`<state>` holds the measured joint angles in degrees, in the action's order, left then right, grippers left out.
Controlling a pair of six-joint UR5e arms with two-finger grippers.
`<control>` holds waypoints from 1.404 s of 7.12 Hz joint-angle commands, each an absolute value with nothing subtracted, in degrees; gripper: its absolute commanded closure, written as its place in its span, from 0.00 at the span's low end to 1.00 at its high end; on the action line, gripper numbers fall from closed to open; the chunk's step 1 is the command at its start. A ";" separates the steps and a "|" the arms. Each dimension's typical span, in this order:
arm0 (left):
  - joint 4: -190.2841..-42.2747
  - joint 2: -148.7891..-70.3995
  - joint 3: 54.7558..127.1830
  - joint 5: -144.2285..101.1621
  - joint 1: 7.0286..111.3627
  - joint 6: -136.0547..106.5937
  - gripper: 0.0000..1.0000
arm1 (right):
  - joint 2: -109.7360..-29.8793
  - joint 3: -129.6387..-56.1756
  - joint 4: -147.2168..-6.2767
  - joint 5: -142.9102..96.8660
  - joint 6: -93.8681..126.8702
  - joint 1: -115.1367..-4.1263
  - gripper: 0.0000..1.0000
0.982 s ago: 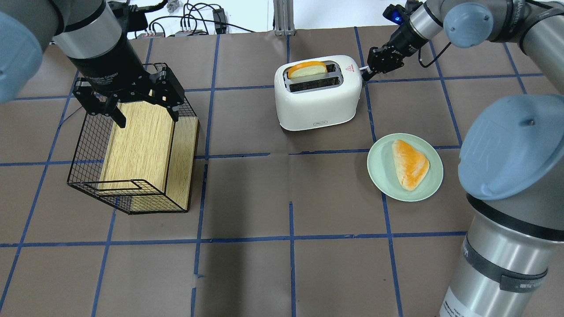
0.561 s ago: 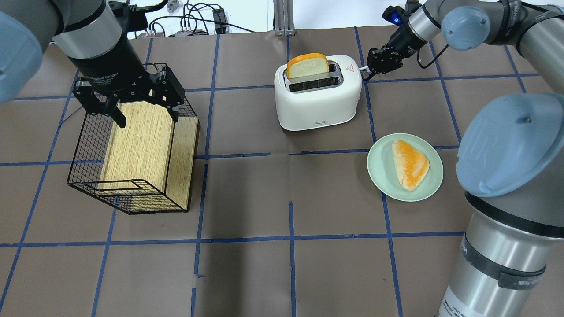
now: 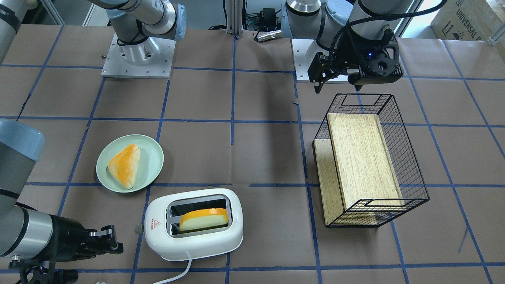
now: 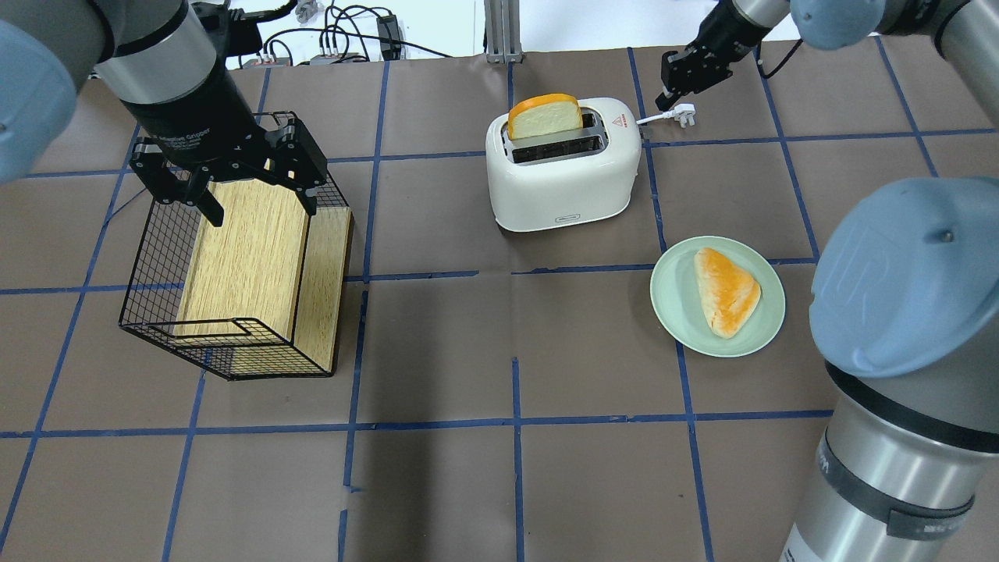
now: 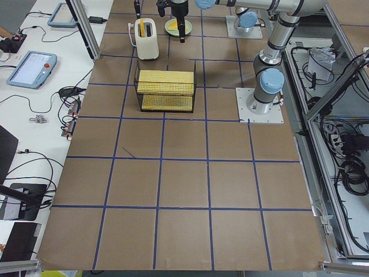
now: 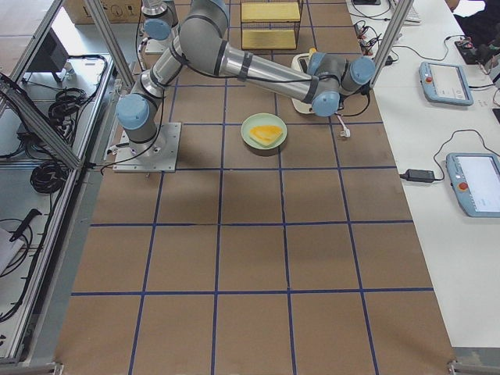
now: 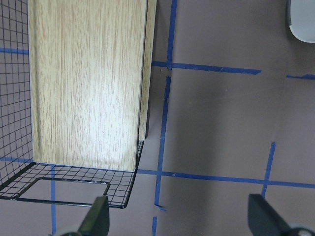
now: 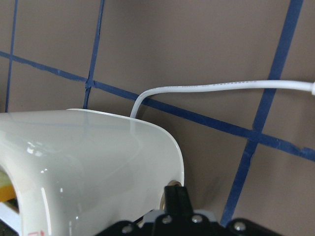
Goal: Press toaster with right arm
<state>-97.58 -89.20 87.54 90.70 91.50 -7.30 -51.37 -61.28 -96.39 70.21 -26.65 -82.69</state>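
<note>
The white two-slot toaster stands at the far middle of the table; it also shows in the front view. A slice of bread with an orange crust sticks up out of its far slot. My right gripper is off the toaster's right end, apart from it, above the white cord. In the right wrist view its slim fingers sit together over the toaster's end, so it looks shut and empty. My left gripper hangs open over the wire basket.
The black wire basket holds a wooden board at the left. A pale green plate with a piece of bread sits right of the toaster's front. The cord's plug lies loose on the table.
The bread slice has popped up higher in the toaster slot. My right gripper has pulled away from the toaster's right end, up and toward the far edge. The left arm has not moved.
</note>
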 commanded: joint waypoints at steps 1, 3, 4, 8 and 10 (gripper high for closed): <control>-97.65 -89.21 87.54 90.70 91.49 -7.29 0.00 | -57.98 -57.75 -89.25 95.85 -25.66 -89.54 0.00; -97.65 -89.21 87.45 90.70 91.49 -7.29 0.00 | -58.71 -57.57 -88.68 97.04 -25.93 -89.04 0.00; -97.65 -89.21 87.54 90.70 91.49 -7.29 0.00 | -61.67 -58.09 -87.46 93.55 -25.14 -88.95 0.01; -97.65 -89.21 87.54 90.70 91.49 -7.29 0.00 | -72.15 -59.58 -74.97 87.01 -15.64 -88.94 0.00; -97.65 -89.21 87.45 90.70 91.49 -7.29 0.00 | -80.45 -73.56 -80.82 85.60 -15.73 -88.95 0.00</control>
<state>-97.65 -89.21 87.48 90.70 91.49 -7.29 -75.01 -64.83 -77.31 86.14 -15.89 -88.93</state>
